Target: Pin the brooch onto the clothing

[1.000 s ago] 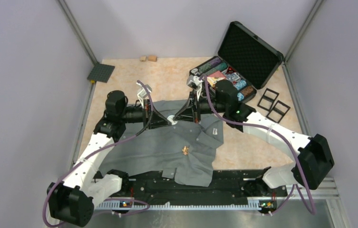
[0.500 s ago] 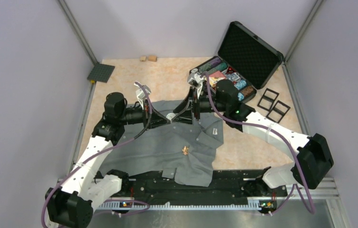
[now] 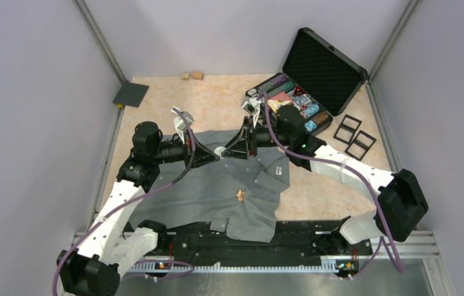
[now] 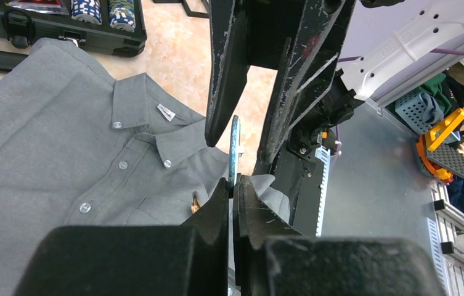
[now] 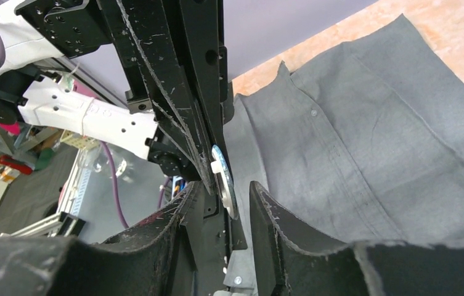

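Note:
The grey shirt [image 3: 204, 191] lies flat on the table, collar to the right; it also shows in the left wrist view [image 4: 50, 135] and the right wrist view [image 5: 365, 142]. My two grippers meet above its far edge. My left gripper [image 3: 214, 155] is shut on the rim of a round brooch [image 3: 221, 152], a thin disc with a blue face and white back, seen edge-on [image 4: 235, 148]. My right gripper [image 3: 230, 150] is open, with one finger on each side of the disc [image 5: 224, 182] and not closed on it. A small golden piece [image 3: 240, 196] sits on the shirt's chest.
An open black case [image 3: 325, 69] with colourful packs stands at the back right, with black frames [image 3: 352, 135] beside it. A dark square plate [image 3: 130, 94] and two small wooden blocks [image 3: 192, 76] lie at the back left. The arms' black rail [image 3: 303, 243] runs along the near edge.
Both grippers with the disc have drifted slightly toward the far left. The left arm's elbow has moved only slightly. The shirt has not moved.

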### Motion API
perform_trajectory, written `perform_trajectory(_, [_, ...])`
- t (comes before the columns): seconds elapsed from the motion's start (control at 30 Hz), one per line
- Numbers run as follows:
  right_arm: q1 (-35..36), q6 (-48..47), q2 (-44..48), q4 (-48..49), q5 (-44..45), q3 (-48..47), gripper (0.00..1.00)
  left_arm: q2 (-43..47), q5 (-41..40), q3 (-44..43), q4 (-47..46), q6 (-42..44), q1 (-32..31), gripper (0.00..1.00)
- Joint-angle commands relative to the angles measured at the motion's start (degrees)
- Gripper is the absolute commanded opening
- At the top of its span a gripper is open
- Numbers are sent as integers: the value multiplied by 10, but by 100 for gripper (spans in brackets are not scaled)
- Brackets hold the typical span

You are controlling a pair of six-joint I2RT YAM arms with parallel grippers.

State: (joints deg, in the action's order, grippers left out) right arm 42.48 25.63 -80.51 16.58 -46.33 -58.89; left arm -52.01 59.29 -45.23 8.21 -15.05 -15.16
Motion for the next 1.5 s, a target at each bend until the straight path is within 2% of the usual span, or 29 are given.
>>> perform_trajectory(0.0, [-3, -5, -2, 12, 2, -10, 32, 4, 7, -12, -14, 6, -1, 0])
perform_trajectory(0.37, [-3, 8, -11, 4, 29, -12, 11, 2, 11, -11, -16, 1, -1, 0])
perform_trajectory(0.7, [-2, -9, -47, -65, 96, -42, 6, -10, 25, -8, -29, -14, -3, 0])
perform_trajectory(1.0, [0, -16, -58, -69, 99, -47, 7, -15, 21, -9, -30, -14, -9, 0])
perform_trajectory(1.2, [10, -42, -54, -84, 96, -50, 14, -21, 1, -10, -29, -21, -9, 0])
perform_trajectory(1.47, [11, -46, -14, -57, 88, -28, 22, -21, -29, -12, -13, -10, -8, 0])
